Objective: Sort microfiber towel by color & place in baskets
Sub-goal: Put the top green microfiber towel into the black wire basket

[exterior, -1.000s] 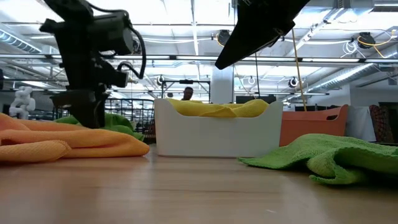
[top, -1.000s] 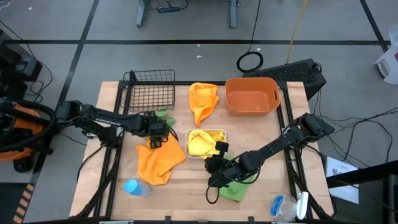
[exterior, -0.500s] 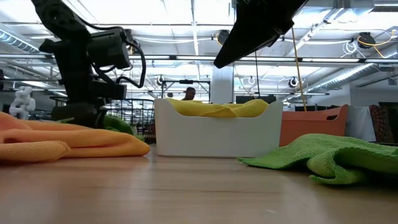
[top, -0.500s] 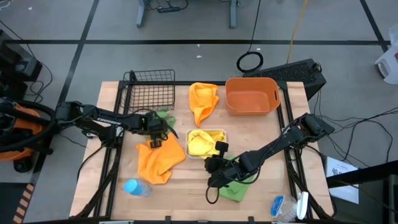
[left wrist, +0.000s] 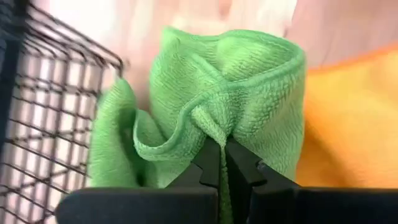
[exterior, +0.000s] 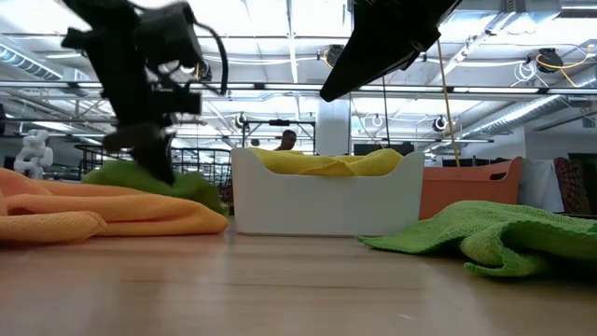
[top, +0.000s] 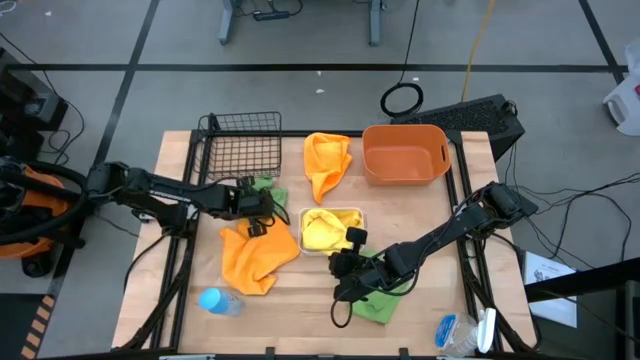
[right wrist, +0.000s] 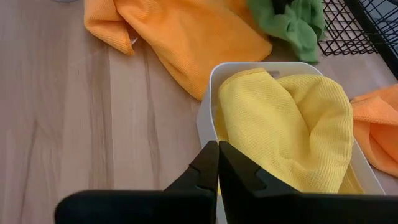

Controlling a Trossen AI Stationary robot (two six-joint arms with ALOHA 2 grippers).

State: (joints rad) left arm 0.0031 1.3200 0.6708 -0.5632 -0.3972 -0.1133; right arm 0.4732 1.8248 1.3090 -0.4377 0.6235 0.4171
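A green towel [left wrist: 249, 81] lies next to the black wire basket [top: 242, 145], and my left gripper [left wrist: 222, 155] is shut on it. My right gripper [right wrist: 217, 152] hovers shut and holds nothing, just near of the white tray [top: 356, 215]. The tray holds a yellow towel [top: 325, 230]. One orange towel [top: 256, 256] lies spread near the left gripper. Another orange towel [top: 328, 160] lies between the wire basket and the orange tub [top: 405, 153]. A second green towel [top: 385, 298] lies under the right arm. My left gripper pinches a raised fold [left wrist: 211, 127] of the green towel between its two fingertips, coming from above and slanting from the table's left. The fold is drawn up into a ridge at the fingers. The rest of the towel [exterior: 159, 179] is heaped on the table below.
A blue bottle [top: 215, 300] lies near the front edge at the left. More blue and white items [top: 462, 332] sit at the front right corner. Bare wood shows between the tray and the front edge.
My left gripper has come down on the green towel beside the wire basket and shut on a fold of it. It has then risen a little and tipped, drawing the fold up into a mound.
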